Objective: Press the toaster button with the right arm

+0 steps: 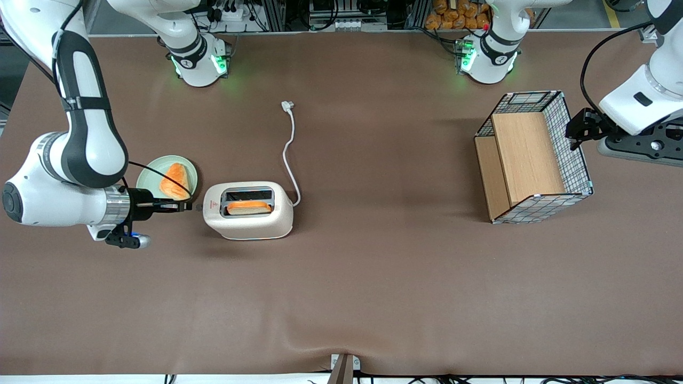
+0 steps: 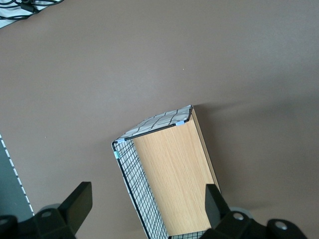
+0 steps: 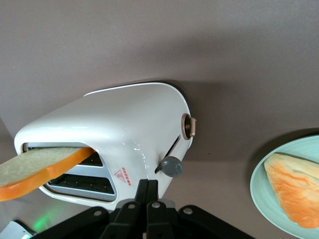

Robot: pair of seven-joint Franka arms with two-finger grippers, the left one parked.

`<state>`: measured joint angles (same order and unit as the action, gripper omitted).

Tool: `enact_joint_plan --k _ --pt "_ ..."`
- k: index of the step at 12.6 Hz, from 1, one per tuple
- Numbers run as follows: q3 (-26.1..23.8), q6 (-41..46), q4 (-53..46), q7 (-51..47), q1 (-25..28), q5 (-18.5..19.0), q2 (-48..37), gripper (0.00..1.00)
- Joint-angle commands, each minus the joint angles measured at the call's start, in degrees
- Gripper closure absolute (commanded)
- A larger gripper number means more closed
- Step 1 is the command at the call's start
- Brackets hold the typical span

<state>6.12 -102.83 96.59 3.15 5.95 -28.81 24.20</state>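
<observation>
One gripper [image 1: 187, 206], its fingers pressed together and empty, is held on the right arm [image 1: 80, 160] beside one toaster [image 1: 248, 210], just short of the toaster button [image 3: 171, 166]. One bread slice [image 1: 248, 207] is seen in a slot, one pastry [image 1: 174, 181] on one plate [image 1: 151, 174], and one basket [image 1: 533, 157] near the desk's parked-arm end.

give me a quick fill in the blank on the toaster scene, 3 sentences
1. The slice of bread stands in a slot of the ____.
2. The tool points steeply down beside the toaster, its fingers ____.
3. The pastry lies on a pale green ____.

Missing words: toaster; shut; plate
</observation>
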Motion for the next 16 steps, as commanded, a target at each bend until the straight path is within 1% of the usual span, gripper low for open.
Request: enact_joint_plan --k 1,4,8,12,16 --pt "-0.1 0.1 0.2 -0.4 -0.4 -2.5 0.5 1.00" --pt "-0.1 -0.5 1.1 0.4 -0.7 -4.1 0.6 1.00" --pt "-0.1 -1.4 2.0 1.1 -0.8 -4.3 0.8 1.00" --pt "-0.1 -1.8 3.5 7.2 -2.6 -7.0 1.9 1.00" --pt "-0.1 -1.8 3.6 9.2 -3.1 -7.8 2.5 1.00"
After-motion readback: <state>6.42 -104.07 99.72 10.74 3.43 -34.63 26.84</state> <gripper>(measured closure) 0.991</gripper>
